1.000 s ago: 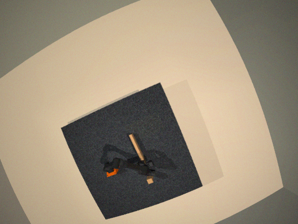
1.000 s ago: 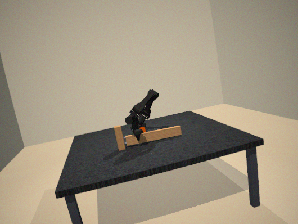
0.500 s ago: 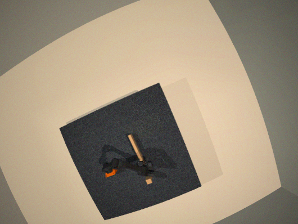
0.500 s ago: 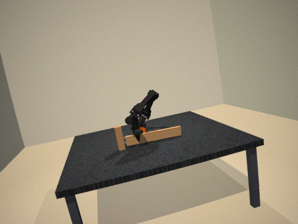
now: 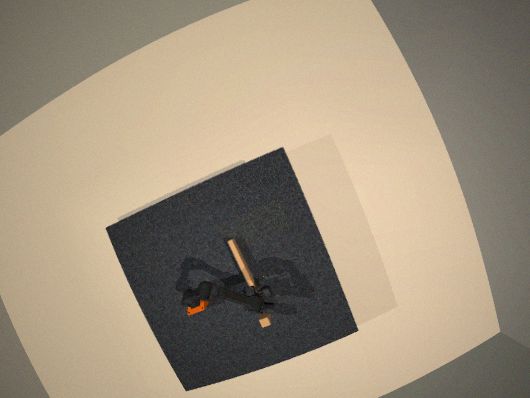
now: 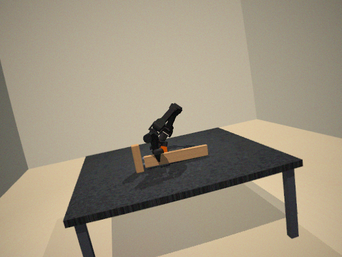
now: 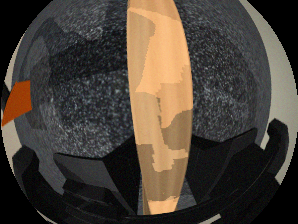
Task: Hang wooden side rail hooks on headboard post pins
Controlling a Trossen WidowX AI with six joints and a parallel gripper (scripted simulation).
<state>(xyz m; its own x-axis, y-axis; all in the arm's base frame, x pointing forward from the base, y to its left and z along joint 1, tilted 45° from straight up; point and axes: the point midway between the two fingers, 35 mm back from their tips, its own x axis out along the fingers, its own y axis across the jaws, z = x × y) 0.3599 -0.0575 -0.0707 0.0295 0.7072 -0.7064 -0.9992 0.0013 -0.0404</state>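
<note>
The wooden side rail (image 5: 242,265) (image 6: 184,153) (image 7: 156,96) lies long across the dark table. Its near end stands close beside the upright headboard post (image 5: 265,322) (image 6: 137,159). In the exterior view the rail's far end rests on the table and the end by the post sits slightly raised. My gripper (image 5: 256,292) (image 6: 158,155) is shut on the rail near the post end, gripping it from above. In the wrist view the rail runs straight up between my fingers. The hooks, the pins and the slot are too small to make out.
The dark table (image 5: 165,250) (image 6: 232,155) stands on a beige floor. The arm's base with an orange part (image 5: 196,309) (image 7: 19,100) sits left of the post. The table's edge (image 6: 181,194) runs in front.
</note>
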